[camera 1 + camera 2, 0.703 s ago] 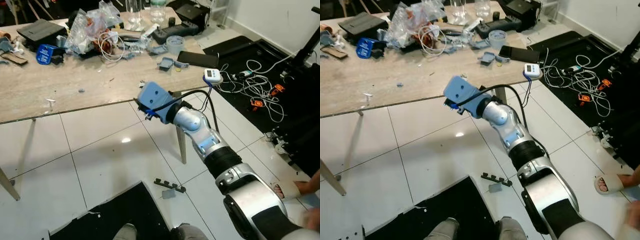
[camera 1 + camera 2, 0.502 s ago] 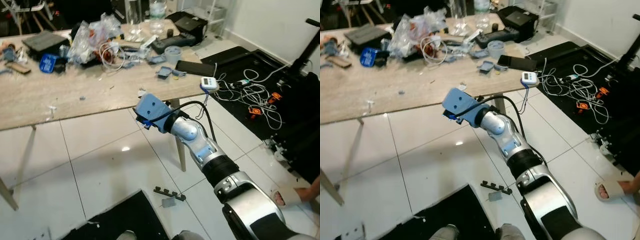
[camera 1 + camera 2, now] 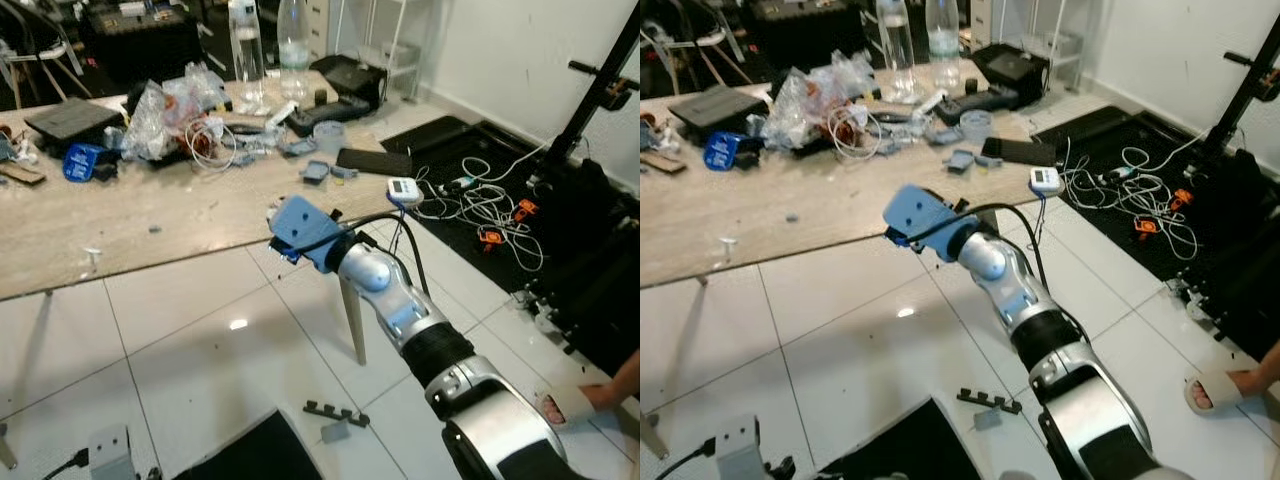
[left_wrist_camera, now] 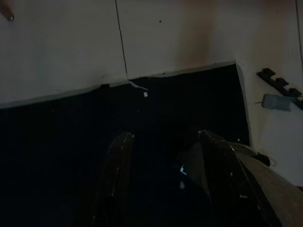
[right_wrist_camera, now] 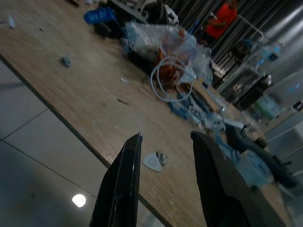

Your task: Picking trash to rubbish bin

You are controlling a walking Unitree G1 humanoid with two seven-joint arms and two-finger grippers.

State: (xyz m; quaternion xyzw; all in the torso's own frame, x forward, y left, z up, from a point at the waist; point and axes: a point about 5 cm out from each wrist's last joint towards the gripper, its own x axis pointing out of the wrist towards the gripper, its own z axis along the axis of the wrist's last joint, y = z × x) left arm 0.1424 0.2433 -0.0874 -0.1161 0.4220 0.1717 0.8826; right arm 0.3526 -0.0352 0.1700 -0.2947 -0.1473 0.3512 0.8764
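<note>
The right pincer [image 5: 163, 156] is well above the surface [image 3: 150, 215], fingers spread, over a white scrap [image 5: 152, 161]; left pincer [image 4: 163, 165] hangs open.

right tool [image 5: 163, 187] fingers cut off below, left tool [image 4: 163, 189] in near-darkness, distant table clutter [image 5: 246, 52] blurred
</note>
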